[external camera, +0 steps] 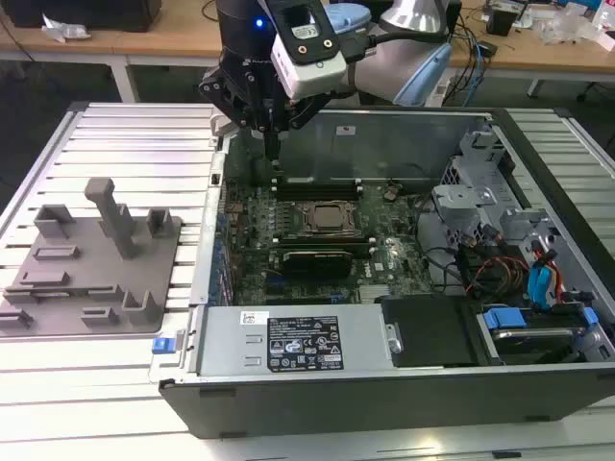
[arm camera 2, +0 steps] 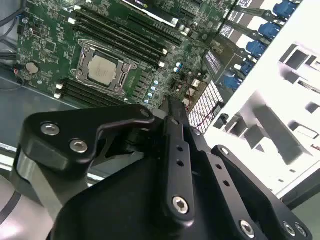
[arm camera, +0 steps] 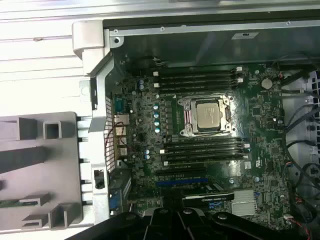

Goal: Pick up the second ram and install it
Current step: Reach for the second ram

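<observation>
The claw [external camera: 275,158] is seen with its fingers pressed together, poised high above the motherboard [arm camera: 260,115] inside the open computer case [external camera: 384,389]. Farther off, beyond the case wall, the second ram [arm camera: 14,203] is laid in the grey fixture [external camera: 96,288] on the desk [external camera: 125,144].

Your end effector [arm camera 2: 173,107]: black links, matt and smooth, set with bright, polished metal screw heads [arm camera 2: 181,204]. Beneath it you have the motherboard [arm camera: 260,125], a matt green board, and the processor lid [arm camera: 209,114], bare metal with a dull shine. Just beyond it, the case wall [external camera: 404,134] is grey sheet metal with a faint sheen. Well away from it, note the fixture [external camera: 86,279], matt grey plastic, on a surface [external camera: 135,134] of pale ribbed metal, glossy under the lights.
</observation>
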Tool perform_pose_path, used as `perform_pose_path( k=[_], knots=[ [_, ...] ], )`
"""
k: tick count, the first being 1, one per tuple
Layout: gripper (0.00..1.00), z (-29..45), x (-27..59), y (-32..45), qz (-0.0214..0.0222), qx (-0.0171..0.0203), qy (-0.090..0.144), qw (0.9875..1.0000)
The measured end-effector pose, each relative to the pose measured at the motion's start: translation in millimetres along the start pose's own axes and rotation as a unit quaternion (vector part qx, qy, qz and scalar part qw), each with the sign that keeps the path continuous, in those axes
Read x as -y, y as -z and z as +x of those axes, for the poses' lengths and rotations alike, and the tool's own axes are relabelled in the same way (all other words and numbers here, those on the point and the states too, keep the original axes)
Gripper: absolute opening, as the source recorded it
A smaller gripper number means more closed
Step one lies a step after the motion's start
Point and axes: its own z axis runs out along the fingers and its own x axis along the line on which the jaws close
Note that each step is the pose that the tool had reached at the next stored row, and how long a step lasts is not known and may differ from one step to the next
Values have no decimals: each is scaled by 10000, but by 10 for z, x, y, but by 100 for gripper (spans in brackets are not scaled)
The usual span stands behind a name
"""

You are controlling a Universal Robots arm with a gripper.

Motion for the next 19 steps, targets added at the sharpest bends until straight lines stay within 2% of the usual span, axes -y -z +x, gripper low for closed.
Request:
perform_pose_path(
  k=[11,15,19],
  knots=[
    [8,11,1,0,0,0,-1,10000],
    [8,76,6,2,0,0,1,10000],
    [8,104,8,2,-2,1,0,10000]
  ],
)
